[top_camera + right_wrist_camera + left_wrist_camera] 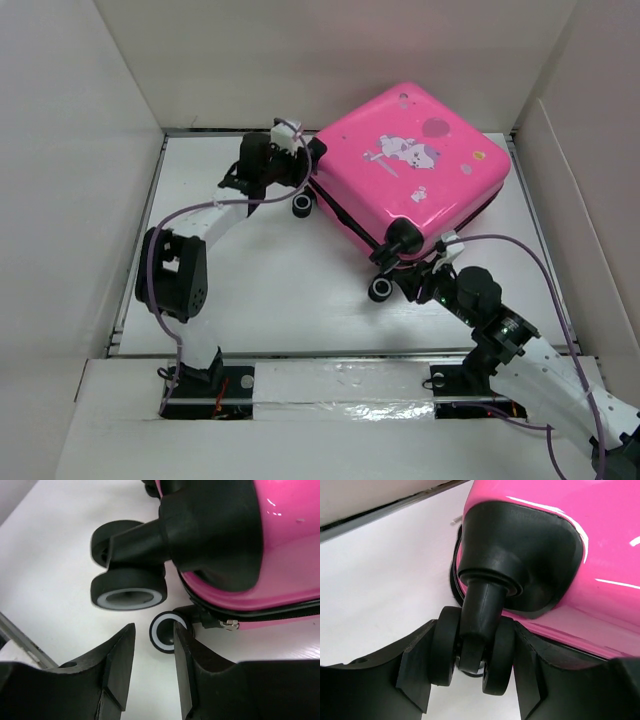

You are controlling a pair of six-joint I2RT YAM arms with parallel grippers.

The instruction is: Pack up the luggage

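The pink luggage (415, 165) lies closed and flat at the back right of the white table (270, 290), printed side up. My left gripper (298, 178) is at its left corner. In the left wrist view my gripper (472, 680) is shut on a black twin caster wheel (470, 650), with a finger (415, 680) pressed against each side. My right gripper (415, 272) is at the near corner. In the right wrist view it (152, 632) is open and empty, just short of a black-and-white caster (162, 632), with a second caster (129, 590) farther off.
White walls (80, 150) box in the table on the left, back and right. A raised white ledge (340, 380) runs along the near edge by the arm bases. A metal zipper pull (228, 625) hangs at the luggage seam. Purple cables (520, 250) trail along both arms.
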